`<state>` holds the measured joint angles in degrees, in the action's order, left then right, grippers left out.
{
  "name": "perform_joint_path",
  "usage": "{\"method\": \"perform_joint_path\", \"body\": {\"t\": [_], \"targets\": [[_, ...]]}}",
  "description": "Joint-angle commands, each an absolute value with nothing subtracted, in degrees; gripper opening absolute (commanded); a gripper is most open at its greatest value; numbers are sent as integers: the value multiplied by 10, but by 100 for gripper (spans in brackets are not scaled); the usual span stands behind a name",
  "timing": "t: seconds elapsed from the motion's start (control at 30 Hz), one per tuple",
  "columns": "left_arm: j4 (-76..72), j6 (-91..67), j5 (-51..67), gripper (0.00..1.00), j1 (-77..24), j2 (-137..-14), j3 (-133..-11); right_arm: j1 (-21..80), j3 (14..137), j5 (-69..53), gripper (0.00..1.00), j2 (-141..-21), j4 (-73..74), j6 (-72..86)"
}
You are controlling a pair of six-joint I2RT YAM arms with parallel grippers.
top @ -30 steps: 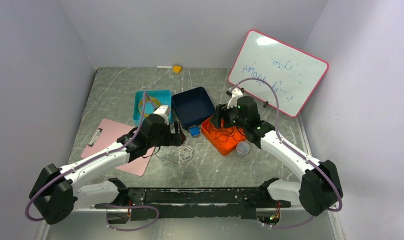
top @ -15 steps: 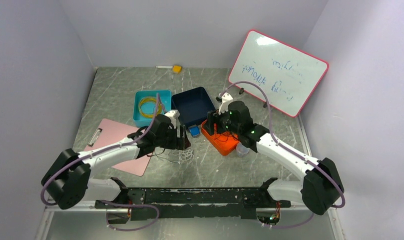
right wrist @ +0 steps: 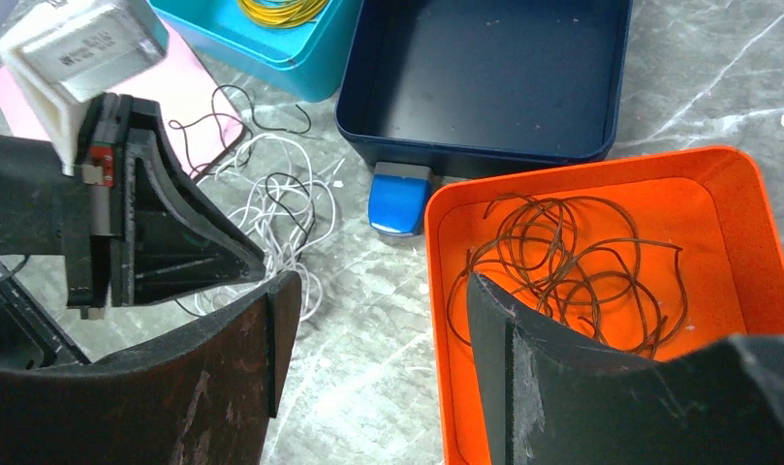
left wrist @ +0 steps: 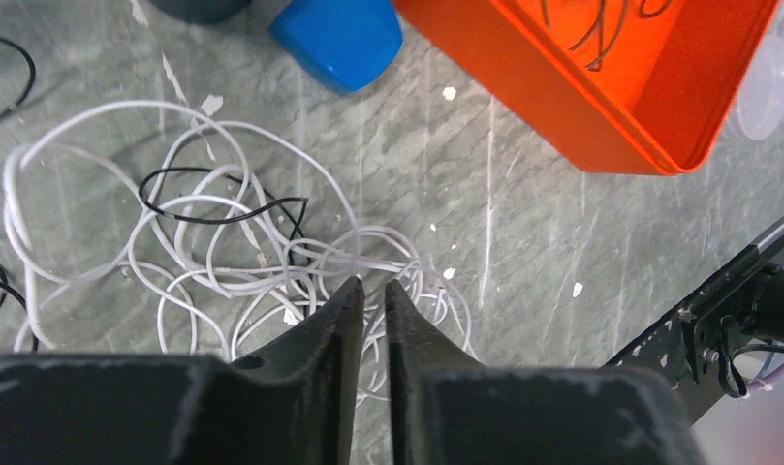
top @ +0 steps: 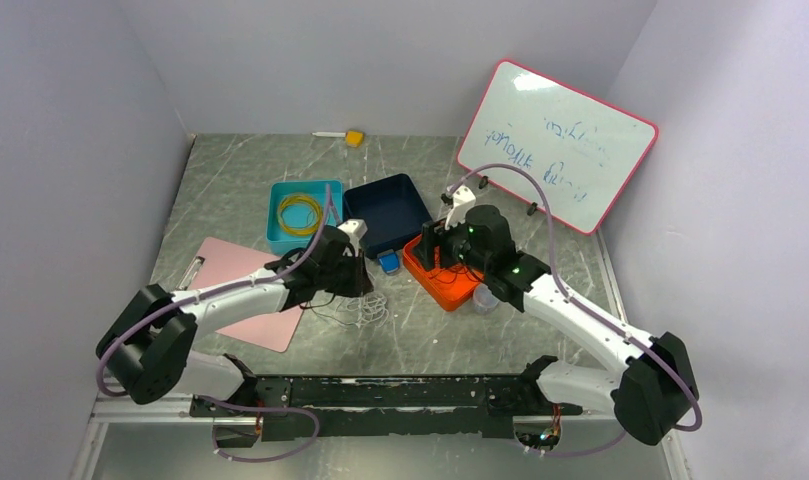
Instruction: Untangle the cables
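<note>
Left gripper (left wrist: pixel 370 284), lower centre, nearly closed over white cables (left wrist: pixel 300 257), hold indeterminate, right gripper (right wrist: pixel 380 281) part open over orange tray (right wrist: pixel 732 218).

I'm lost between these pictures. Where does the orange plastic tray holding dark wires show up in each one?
Top external: the orange plastic tray sits just right of centre.
Left wrist: top right corner, mostly its outer wall.
Right wrist: lower right, filling much of the picture.
Shared landmark: the small blue block beside the tray's corner, seen in all three views.
</note>
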<state>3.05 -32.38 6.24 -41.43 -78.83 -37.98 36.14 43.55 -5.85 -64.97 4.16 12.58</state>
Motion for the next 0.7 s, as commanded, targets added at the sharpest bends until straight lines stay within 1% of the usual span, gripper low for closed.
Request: {"method": "perform_joint_path", "body": {"t": [0.0, 0.07, 0.13, 0.67], "targets": [[45, -308, 58, 15, -411, -756, -412, 365, 429, -46, 67, -633, 46, 114], [57, -304, 60, 10, -411, -744, -418, 365, 428, -46, 67, -630, 47, 114], [63, -300, 64, 7, -411, -730, -422, 365, 427, -44, 67, -626, 49, 113], [101, -262, 100, 7, -411, -631, -440, 365, 416, -33, 67, -612, 47, 117]]}}
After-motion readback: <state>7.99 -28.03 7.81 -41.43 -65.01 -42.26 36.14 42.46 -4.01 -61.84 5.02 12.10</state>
